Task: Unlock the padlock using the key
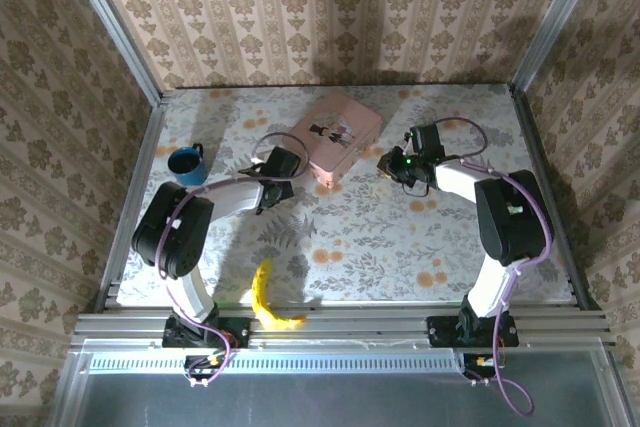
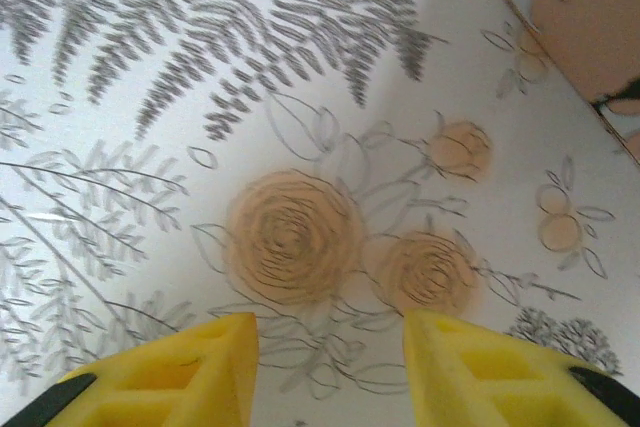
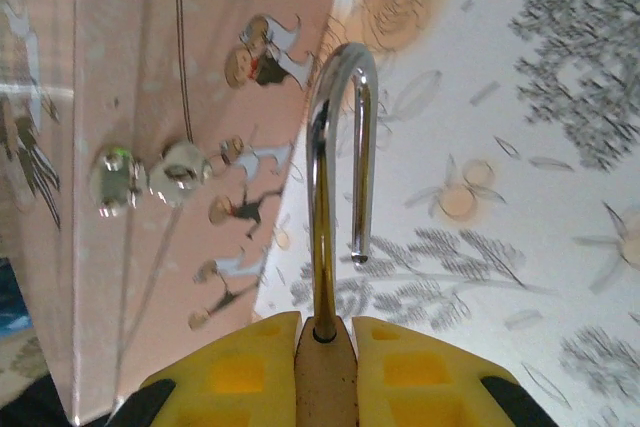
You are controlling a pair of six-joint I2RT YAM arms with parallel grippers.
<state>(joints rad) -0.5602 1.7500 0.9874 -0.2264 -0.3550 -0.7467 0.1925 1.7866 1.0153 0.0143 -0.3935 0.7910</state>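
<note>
A floral-clothed table (image 1: 400, 247) sits between papered walls. At two o'clock the padlock (image 3: 325, 377) is clamped by its body in the right gripper (image 3: 325, 325). Its shackle (image 3: 318, 147) points outward with one leg free, likely so the lock is steadied. The left gripper (image 2: 328, 327) is spread and empty at ten o'clock. The pink box (image 1: 335, 137) crowds in at twelve, while the mug (image 1: 187, 162) and banana (image 1: 268, 302) are well apart.

The padlock (image 3: 325, 377) was clamped by its brass body between the yellow fingers (image 3: 240, 372) of the right gripper (image 3: 325, 347). Its shackle (image 3: 318, 127) was pointed away, the short leg left hanging free (clear of the body). To the left, a pink box (image 3: 120, 67) with two shiny studs (image 3: 150, 179) was set on the flowered tablecloth (image 3: 520, 197).
</note>
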